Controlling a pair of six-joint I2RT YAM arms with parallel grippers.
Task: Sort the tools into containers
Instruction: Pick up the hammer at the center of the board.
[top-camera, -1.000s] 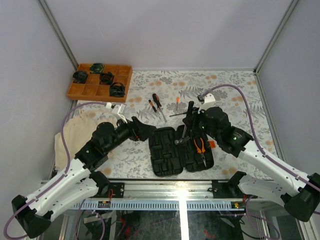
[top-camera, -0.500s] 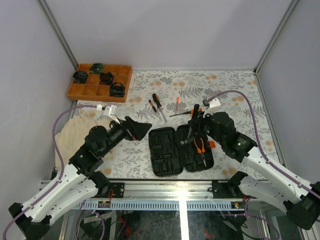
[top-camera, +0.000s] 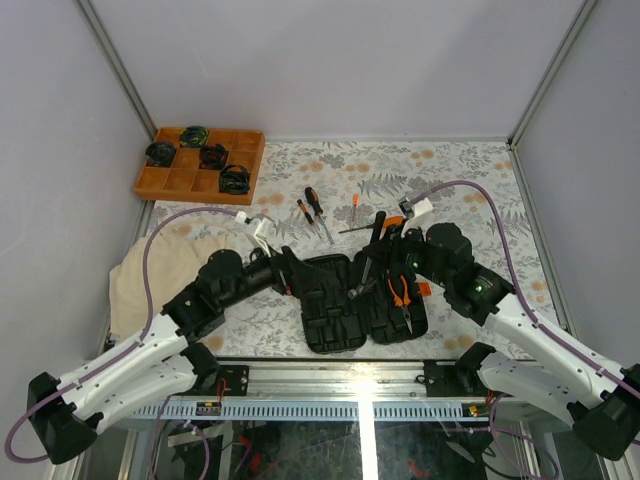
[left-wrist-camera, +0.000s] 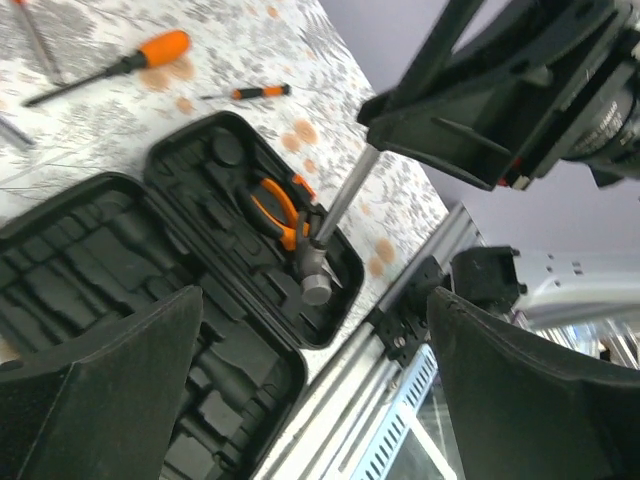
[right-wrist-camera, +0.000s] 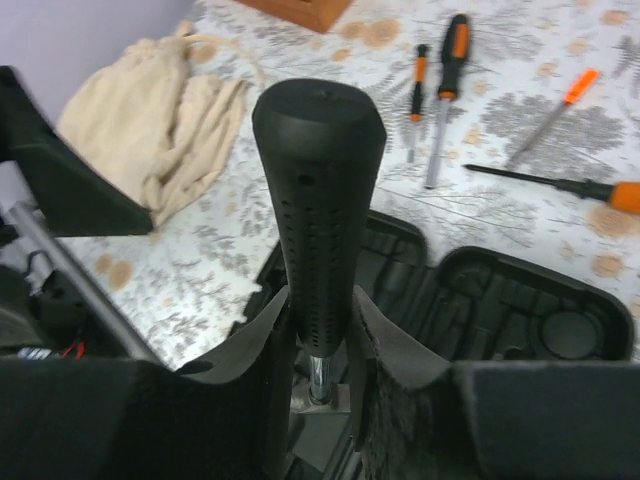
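**Top view.** The case (top-camera: 330, 310) lies open and flat at the near edge of the table (top-camera: 470, 180), between the two arms. The right gripper (right-wrist-camera: 321, 335) is clamped on the hammer (left-wrist-camera: 314, 280), which is tilted with its handle up and its head down over the case's right half. The left gripper (top-camera: 288, 268) hangs at the case's left edge, grasping nothing. Four screwdrivers (top-camera: 313, 206) lie on the table just beyond the case; the handle of the rightmost is partly hidden behind the right arm. At far left is an orange tray (top-camera: 185, 183) with four coils (top-camera: 213, 155), and at near left a cloth (top-camera: 150, 275).

**Left wrist view.** Only here is the hammer's steel head seen clearly. It sits low in the right half, just beside the pliers (left-wrist-camera: 275, 205), which lie in the case. Whether the head touches the case floor cannot be told. The left fingers (left-wrist-camera: 110, 390) frame the view, spread wide with nothing between them. Several of the screwdrivers show at the top.

**Right wrist view.** Only here is the grip itself plain — both pads (right-wrist-camera: 385, 350) press the lower end of the black handle, and the steel shank emerges below them. The gripper partly hides the head. The rightmost screwdriver's orange handle, half-covered in the top view, shows here in the open. The cloth lies at upper left, beyond the left arm.
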